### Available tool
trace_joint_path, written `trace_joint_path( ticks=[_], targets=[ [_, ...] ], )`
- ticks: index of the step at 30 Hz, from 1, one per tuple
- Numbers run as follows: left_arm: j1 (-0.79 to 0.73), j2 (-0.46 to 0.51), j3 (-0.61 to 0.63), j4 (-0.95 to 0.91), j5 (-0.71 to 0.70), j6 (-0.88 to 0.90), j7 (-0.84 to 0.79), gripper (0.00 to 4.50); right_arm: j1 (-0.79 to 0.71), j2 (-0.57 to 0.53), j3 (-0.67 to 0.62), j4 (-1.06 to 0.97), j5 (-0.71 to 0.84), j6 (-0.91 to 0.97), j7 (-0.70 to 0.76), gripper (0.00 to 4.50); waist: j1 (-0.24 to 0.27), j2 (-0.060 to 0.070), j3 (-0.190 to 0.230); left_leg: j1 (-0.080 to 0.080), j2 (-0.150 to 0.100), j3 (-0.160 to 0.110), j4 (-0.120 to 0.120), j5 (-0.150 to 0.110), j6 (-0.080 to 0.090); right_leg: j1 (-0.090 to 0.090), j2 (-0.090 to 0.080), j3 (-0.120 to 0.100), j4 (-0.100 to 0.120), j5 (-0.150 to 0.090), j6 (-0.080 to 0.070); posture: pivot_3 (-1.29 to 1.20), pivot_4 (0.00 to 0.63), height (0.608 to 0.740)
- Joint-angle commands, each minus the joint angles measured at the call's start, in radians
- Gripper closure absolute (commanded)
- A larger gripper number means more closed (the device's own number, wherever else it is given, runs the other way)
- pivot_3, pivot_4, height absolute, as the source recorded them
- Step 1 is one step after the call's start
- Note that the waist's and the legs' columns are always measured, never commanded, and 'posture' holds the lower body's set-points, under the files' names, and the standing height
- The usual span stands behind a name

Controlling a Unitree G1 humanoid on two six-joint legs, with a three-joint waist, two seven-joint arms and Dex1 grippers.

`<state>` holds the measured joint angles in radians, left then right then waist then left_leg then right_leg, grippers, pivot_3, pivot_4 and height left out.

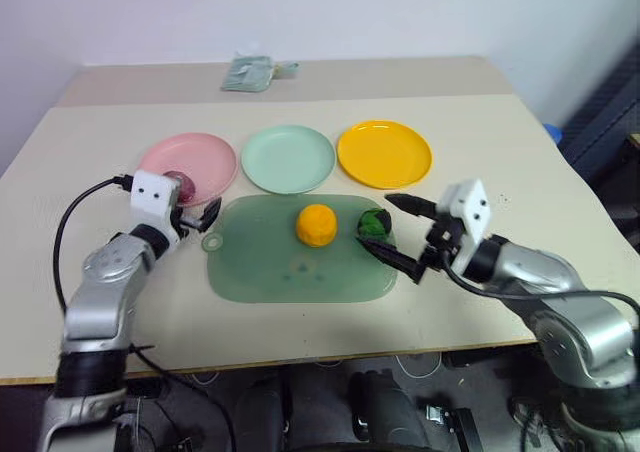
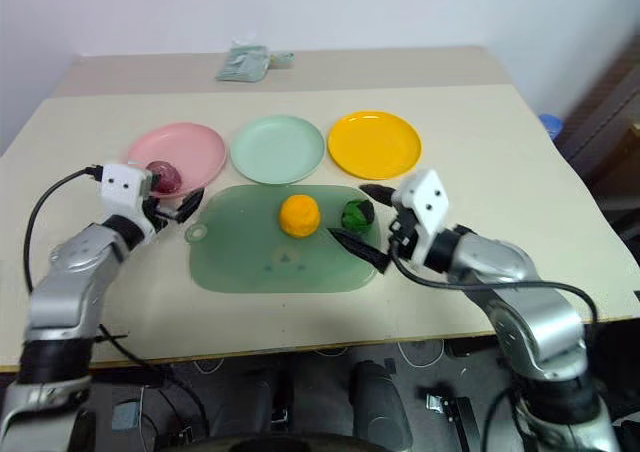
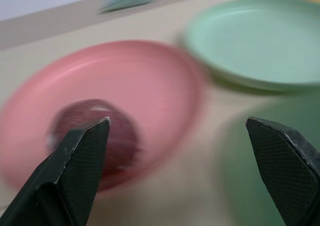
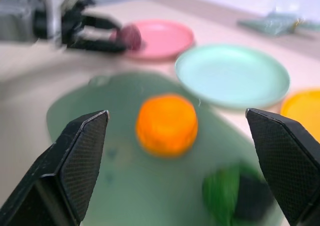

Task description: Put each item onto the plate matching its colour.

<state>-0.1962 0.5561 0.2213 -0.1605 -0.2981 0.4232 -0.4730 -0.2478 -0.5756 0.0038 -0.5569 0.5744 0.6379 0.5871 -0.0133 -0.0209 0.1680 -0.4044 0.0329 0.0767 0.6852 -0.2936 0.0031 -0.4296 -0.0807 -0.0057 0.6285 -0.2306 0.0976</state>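
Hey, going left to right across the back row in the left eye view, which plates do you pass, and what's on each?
Pink plate with the purplish-pink item on it → mint green plate, bare → yellow-orange plate, bare.

This looks like a robot test room or lab rather than a home. A plain beige desk point(image 1: 480, 152) stands against a bare white wall point(image 1: 300, 12), laid out with a green mat point(image 1: 260, 262) and three coloured plastic plates point(image 1: 288, 159), while loose cables point(image 1: 170, 382) hang below its front edge.
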Motion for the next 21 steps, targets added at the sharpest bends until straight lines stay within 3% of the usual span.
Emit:
trace_joint_path(
  ticks=[1, 7, 21],
  targets=[
    [0.081, 0.059, 0.044, -0.142, -0.088, -0.014, -0.133, 0.07, -0.086, 0.054, 0.080, 0.067, -0.060, 0.027, -0.050, 0.00, 0.002, 0.000, 0.000, 0.000, 0.000, 0.000, 0.000, 0.000, 0.000, 0.000, 0.000, 0.000, 0.000, 0.000, 0.000, 0.00, 0.150, 0.740],
    [0.266, 0.146, -0.003, -0.325, -0.135, -0.027, -0.300, 0.07, -0.211, 0.144, 0.226, 0.225, -0.157, 0.061, -0.063, 0.00, 0.003, 0.001, 0.000, -0.001, 0.000, 0.001, 0.000, 0.000, 0.001, -0.001, -0.002, 0.000, -0.001, 0.000, 0.000, 0.00, 0.150, 0.740],
    [0.358, 0.137, -0.035, -0.476, -0.194, 0.040, -0.311, 0.07, -0.260, 0.254, 0.289, 0.424, -0.315, -0.013, -0.059, 0.00, -0.001, 0.001, 0.000, -0.002, -0.001, 0.001, -0.001, 0.000, 0.001, -0.002, 0.000, 0.000, 0.000, 0.000, 0.000, 0.00, 0.150, 0.740]
  ],
)
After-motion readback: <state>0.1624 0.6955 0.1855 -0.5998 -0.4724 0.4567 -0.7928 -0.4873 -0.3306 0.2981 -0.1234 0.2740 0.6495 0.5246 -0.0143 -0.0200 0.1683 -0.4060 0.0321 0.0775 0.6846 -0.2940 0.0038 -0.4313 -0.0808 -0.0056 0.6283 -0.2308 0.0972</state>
